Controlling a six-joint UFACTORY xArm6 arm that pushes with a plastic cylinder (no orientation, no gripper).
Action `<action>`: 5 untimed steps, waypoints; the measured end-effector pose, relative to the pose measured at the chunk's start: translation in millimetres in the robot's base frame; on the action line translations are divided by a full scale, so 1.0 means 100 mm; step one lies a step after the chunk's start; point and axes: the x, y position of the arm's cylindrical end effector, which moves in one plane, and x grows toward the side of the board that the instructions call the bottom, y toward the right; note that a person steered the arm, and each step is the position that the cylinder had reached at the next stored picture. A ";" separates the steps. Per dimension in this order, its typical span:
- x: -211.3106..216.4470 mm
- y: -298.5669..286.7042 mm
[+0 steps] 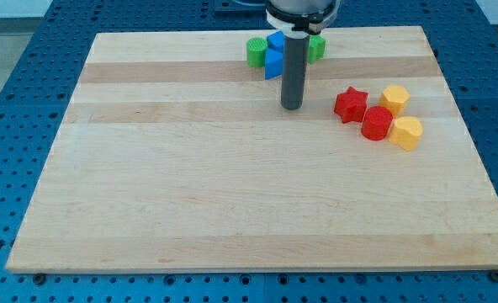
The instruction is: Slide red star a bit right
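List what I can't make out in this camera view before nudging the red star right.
- Blue blocks: shapes unclear; the rod covers their right side.
- Right green block: mostly hidden behind the rod.
- Red star and red block: touching or apart, cannot tell.
- My tip sits left of the star, in plain view.

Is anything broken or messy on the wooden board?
Nothing looks broken or spilled. My tip stands to the view's left of the red star, not touching it. The star huddles with a red block and two yellow blocks. Blue and green blocks sit behind the rod.
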 end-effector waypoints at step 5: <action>0.00 0.68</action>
